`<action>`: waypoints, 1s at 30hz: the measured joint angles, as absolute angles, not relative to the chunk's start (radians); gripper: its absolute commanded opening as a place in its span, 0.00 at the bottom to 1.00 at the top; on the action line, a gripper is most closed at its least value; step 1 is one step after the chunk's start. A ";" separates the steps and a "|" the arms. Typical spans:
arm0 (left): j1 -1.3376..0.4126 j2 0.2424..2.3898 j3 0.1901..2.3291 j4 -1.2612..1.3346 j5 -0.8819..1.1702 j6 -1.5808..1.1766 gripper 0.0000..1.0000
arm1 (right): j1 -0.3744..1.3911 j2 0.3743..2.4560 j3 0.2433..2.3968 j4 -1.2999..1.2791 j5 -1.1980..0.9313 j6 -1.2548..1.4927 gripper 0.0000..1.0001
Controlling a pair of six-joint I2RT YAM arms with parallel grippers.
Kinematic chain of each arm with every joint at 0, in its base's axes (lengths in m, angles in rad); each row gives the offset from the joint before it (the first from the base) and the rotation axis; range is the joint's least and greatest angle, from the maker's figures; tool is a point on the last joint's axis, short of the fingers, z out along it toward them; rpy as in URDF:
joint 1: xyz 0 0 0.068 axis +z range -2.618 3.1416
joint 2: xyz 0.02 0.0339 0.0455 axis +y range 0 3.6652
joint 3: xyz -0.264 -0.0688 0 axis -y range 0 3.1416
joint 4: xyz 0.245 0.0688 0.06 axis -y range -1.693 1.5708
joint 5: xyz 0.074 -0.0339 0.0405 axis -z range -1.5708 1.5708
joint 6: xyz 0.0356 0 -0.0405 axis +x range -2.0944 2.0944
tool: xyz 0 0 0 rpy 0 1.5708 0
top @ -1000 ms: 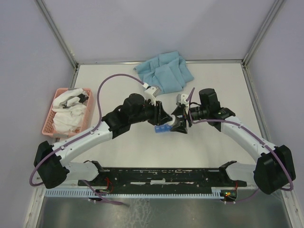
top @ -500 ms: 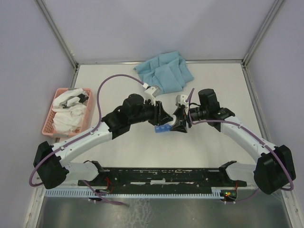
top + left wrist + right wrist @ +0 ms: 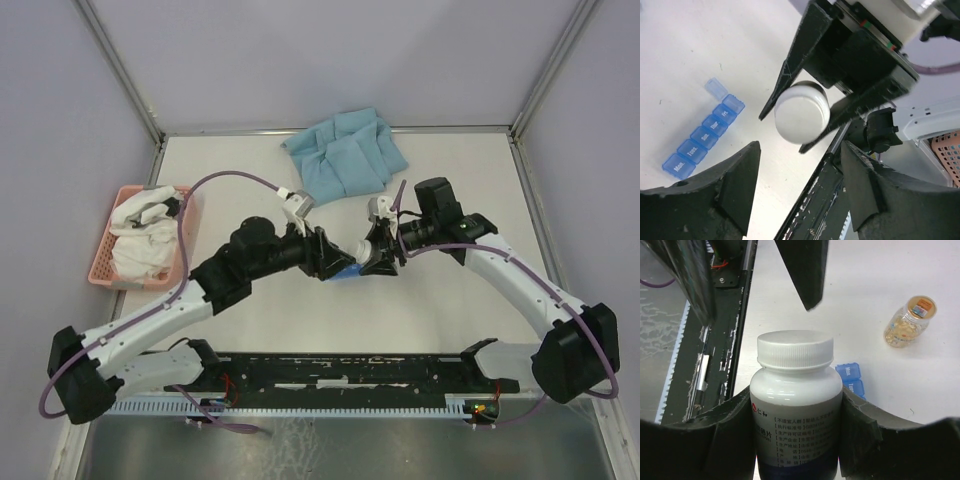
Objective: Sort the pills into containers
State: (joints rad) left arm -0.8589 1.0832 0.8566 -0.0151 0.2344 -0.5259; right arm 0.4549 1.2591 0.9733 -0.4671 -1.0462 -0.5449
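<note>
Right wrist view: the right pincer [image 3: 795, 412] clamps a smooth white ribbed-cap bottle [image 3: 795, 385] near the blue plastic containers [image 3: 852, 377]; the left pincer [image 3: 801, 152] gapes empty.

White links [image 3: 515, 285], black joints [image 3: 578, 352], purple cables [image 3: 235, 176], black tool fingers [image 3: 720, 200]

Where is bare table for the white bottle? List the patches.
Bare: between pink basket and blue cloth; right of the cloth; the strip beyond the black rail. Crowded: centre, where left gripper and right gripper meet over the pill organiser.
</note>
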 measured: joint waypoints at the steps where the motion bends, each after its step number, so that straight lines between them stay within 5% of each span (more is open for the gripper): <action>1: -0.859 1.044 0.825 0.008 0.237 -0.516 0.74 | 0.454 1.267 0.995 -0.501 -1.053 -0.566 0.01; 12: -0.860 0.724 0.385 0.462 0.345 -0.246 0.82 | 0.455 1.303 1.055 -0.780 -1.122 -0.817 0.01; 30: -0.908 1.024 0.454 0.730 0.556 0.149 0.77 | 0.508 1.303 1.055 -0.883 -1.098 -1.001 0.01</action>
State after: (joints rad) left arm -0.9081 1.0241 0.4538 0.7300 0.5556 0.1493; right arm 0.5076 1.3029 1.0546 -0.8825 -1.0977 -1.0012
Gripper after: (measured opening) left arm 0.779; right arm 0.603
